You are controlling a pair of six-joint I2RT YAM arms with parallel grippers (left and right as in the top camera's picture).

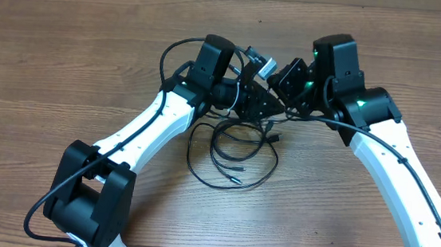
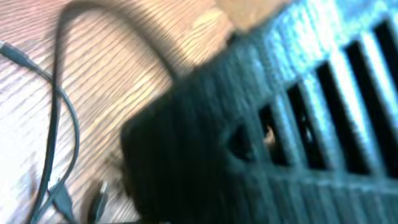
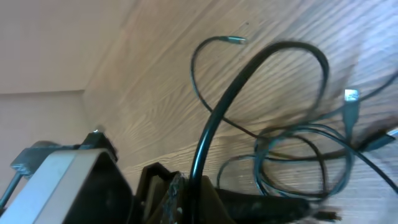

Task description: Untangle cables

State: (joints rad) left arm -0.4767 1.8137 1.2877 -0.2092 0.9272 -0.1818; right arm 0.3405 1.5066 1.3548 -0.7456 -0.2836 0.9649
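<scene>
Several cables [image 1: 235, 145] lie on wood-grain table [image 1: 50, 61].

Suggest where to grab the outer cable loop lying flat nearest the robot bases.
Grip the outer cable loop at its near arc, coming straight down from above. There it lies flat on the table as a single strand, apart from the crossings farther up, so probably nothing else gets pinched.
</scene>
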